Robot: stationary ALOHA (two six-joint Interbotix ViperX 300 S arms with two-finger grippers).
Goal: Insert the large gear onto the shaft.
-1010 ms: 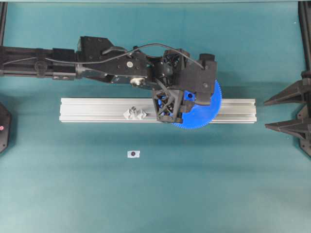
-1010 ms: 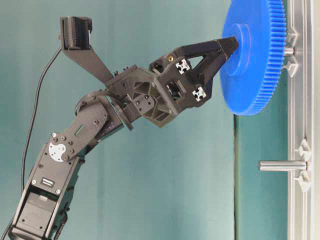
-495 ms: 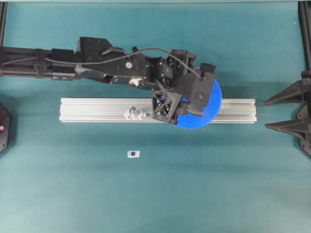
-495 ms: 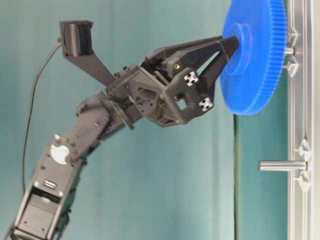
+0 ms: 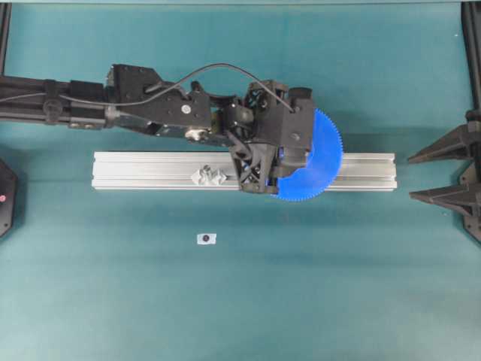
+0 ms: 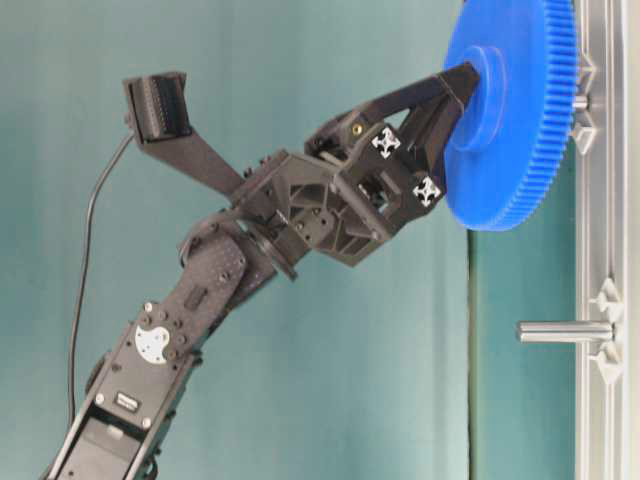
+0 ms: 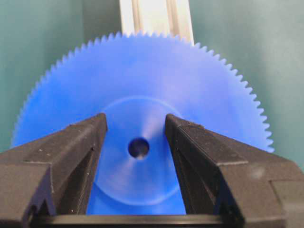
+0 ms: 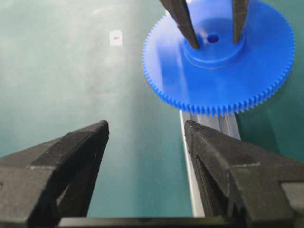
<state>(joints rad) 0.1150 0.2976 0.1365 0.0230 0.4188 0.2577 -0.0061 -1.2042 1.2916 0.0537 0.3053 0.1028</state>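
Observation:
The large gear (image 5: 322, 162) is a bright-blue toothed disc lying flat over the aluminium rail (image 5: 150, 170). My left gripper (image 7: 136, 121) is partly open against its raised hub, one finger on each side of the centre hole. In the table-level view the gear (image 6: 510, 150) sits close against the rail, and the shaft (image 6: 581, 101) shows as a short silvery stub between gear and rail. From the right wrist view the gear (image 8: 223, 80) and the left fingers (image 8: 187, 28) on the hub are plain. My right gripper (image 5: 411, 177) stands open at the right edge, holding nothing.
A second look-alike pin (image 6: 565, 331) stands bare on the rail, left of the gear with its brackets (image 5: 208, 177) in the overhead view. A small white tag (image 5: 206, 238) lies on the teal mat in front of the rail. The left arm (image 5: 113, 113) stretches in from the left.
The left wrist has turned and drawn back slightly leftward while keeping the fingers on the hub. The gear has levelled and moved a little closer to the rail. The right gripper is unmoved.

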